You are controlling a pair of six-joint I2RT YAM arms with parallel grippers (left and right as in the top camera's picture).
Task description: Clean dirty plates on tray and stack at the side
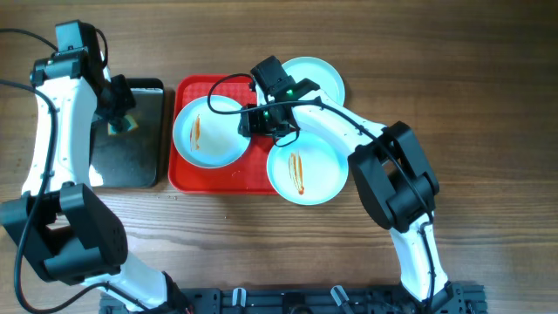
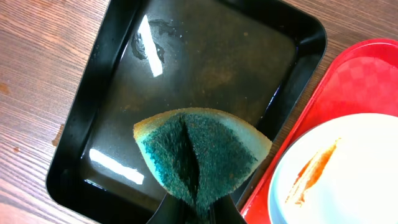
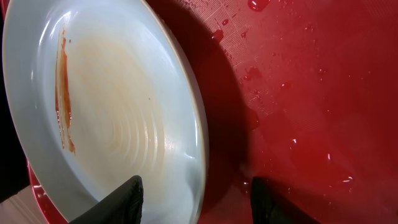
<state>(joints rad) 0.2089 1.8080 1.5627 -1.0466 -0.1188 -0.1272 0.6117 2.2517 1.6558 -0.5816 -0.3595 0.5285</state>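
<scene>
A red tray point(image 1: 187, 178) holds a plate with an orange streak point(image 1: 207, 131) on its left side. A second streaked plate point(image 1: 305, 170) lies partly over the tray's right edge. A third plate point(image 1: 316, 77) sits at the back right, off the tray. My right gripper point(image 1: 255, 122) is open, its fingers on either side of the left plate's rim point(image 3: 198, 143), one finger inside the plate, one over the wet tray point(image 3: 298, 93). My left gripper point(image 2: 194, 214) is shut on a green-and-yellow sponge point(image 2: 199, 149) above a black pan point(image 2: 205, 56).
The black metal pan point(image 1: 148, 161) with a wet base sits left of the tray on the wooden table. Water drops lie on the tray's base. A cable runs over the tray from the right arm.
</scene>
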